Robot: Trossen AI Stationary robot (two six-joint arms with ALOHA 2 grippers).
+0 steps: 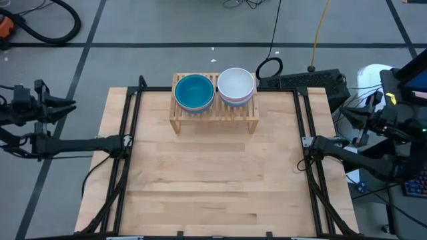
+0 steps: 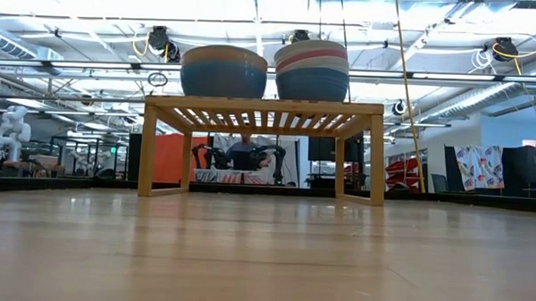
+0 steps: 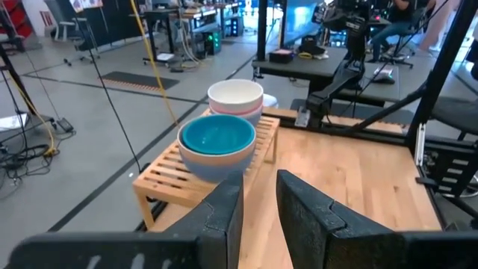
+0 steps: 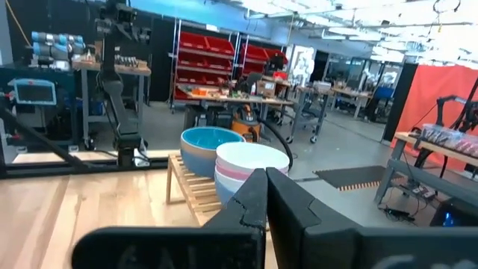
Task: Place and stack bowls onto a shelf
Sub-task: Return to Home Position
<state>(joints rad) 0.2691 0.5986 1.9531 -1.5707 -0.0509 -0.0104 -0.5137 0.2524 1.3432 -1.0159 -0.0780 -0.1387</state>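
Note:
The light-wood slatted shelf [image 1: 215,115] stands by the table's far edge. Two stacks of bowls rest on its top. One has a teal-blue bowl [image 1: 194,91] uppermost, the other a white bowl [image 1: 236,85] over pink and blue ones. The low view shows both stacks [image 2: 224,71] [image 2: 312,70] sitting upright on the slats [image 2: 265,106]. My left gripper [image 1: 71,103] hangs off the table's left side, its fingers [image 3: 224,217] a narrow gap apart. My right gripper [image 1: 343,112] waits off the right side, shut [image 4: 267,196]. Both wrist views look toward the shelf [image 3: 168,175] [image 4: 190,187].
Black frame rails [image 1: 127,143] [image 1: 308,143] run along the tabletop's left and right sides. The wooden tabletop [image 1: 213,180] stretches bare from the shelf to the near edge. Cables and a black box [image 1: 307,81] lie behind the far edge. A person [image 2: 246,151] sits far behind.

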